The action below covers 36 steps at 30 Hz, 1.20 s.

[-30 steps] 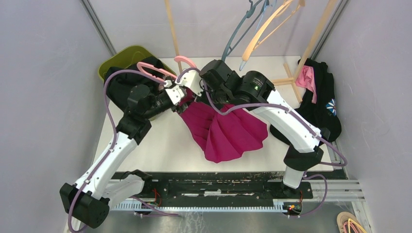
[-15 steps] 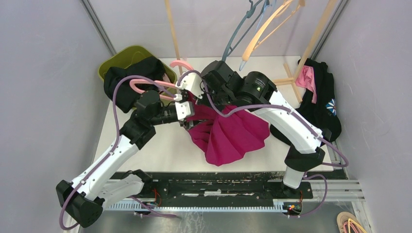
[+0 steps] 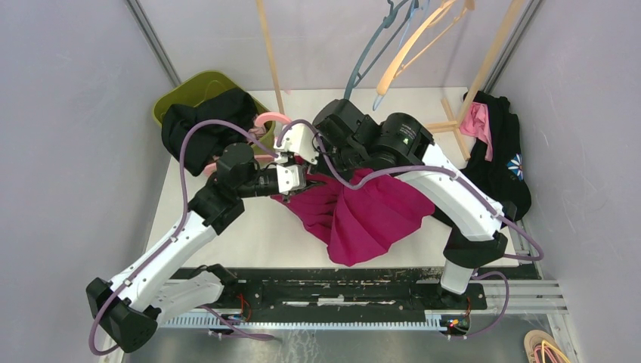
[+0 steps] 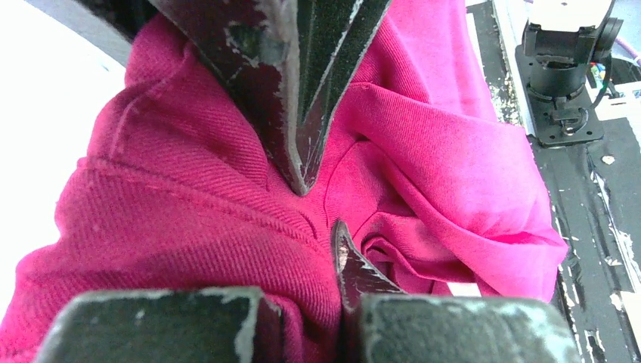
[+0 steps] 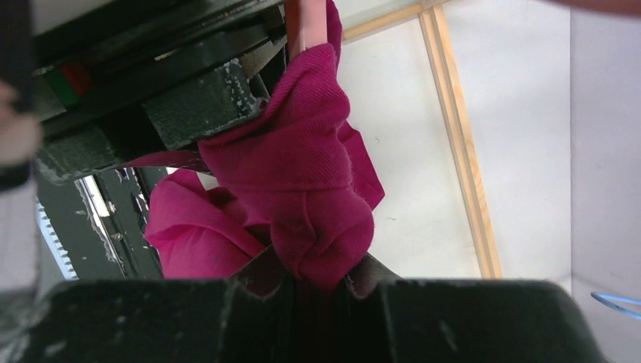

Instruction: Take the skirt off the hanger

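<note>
so both arms have the skirt (image 3: pixel 355 215) by its waist end, held up over the middle of the desk (image 3: pixel 242 234), the rest fanning down toward the near edge; left fingers (image 4: pixel 298 144) are pinched tight on a thick fold, right fingers (image 5: pixel 366 274) are clamped on a bunch too; the hanger (image 5: pixel 304 19) looks like it's poking into the cloth; my worry: pull apart now and the fabric snags, dragging the hanger along, or a fold slips out
</note>
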Available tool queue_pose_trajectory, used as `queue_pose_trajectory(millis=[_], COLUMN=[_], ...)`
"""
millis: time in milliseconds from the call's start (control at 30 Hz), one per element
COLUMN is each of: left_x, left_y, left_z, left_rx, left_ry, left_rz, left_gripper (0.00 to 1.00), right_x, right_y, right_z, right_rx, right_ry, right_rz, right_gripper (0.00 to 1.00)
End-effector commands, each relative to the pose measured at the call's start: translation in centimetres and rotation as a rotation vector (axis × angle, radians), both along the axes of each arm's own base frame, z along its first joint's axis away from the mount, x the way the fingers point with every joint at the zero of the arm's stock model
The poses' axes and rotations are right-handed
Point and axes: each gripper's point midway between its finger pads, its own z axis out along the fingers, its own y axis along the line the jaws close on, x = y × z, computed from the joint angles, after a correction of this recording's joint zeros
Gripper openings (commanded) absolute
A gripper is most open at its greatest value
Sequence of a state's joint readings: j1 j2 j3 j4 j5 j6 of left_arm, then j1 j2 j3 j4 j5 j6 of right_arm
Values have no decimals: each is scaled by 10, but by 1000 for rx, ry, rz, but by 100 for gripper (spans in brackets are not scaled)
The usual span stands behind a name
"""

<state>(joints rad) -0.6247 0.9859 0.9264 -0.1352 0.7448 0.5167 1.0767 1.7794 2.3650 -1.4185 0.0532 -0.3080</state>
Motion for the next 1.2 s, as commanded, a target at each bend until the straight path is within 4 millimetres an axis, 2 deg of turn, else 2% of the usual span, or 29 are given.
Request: queue_pose_trajectory(millis=[0, 67, 233, 367, 533, 667, 833, 933, 1167], left_x=[16, 23, 44, 65, 81, 86, 100, 106, 107], left_y=[3, 6, 17, 29, 40, 39, 38, 35, 32], left_z=[-27, -24, -9, 2, -6, -14, -13, -12, -23], left_rx=[82, 88, 71, 57, 119, 147, 151, 164, 187], left_ry=[82, 87, 76, 40, -8, -20, -33, -40, -13], left_rz=[100, 146, 290, 426, 499, 496, 498, 479, 446], left_gripper=[3, 3, 3, 3, 3, 3, 3, 3, 3], right_x=[-14, -12, -10, 0, 12, 9, 1, 2, -5], right_y=[31, 31, 30, 21, 10, 2, -13, -27, -37], right_z=[84, 86, 77, 72, 64, 58, 43, 53, 113], right_rx=[320, 327, 299, 271, 231, 214, 180, 199, 369], right_ry=[-131, -142, -138, -182, -228, -220, -203, -241, -303], right_rz=[93, 91, 84, 28, -37, -43, -40, -72, -85], right_gripper=[1, 1, 1, 2, 26, 41, 47, 48, 52])
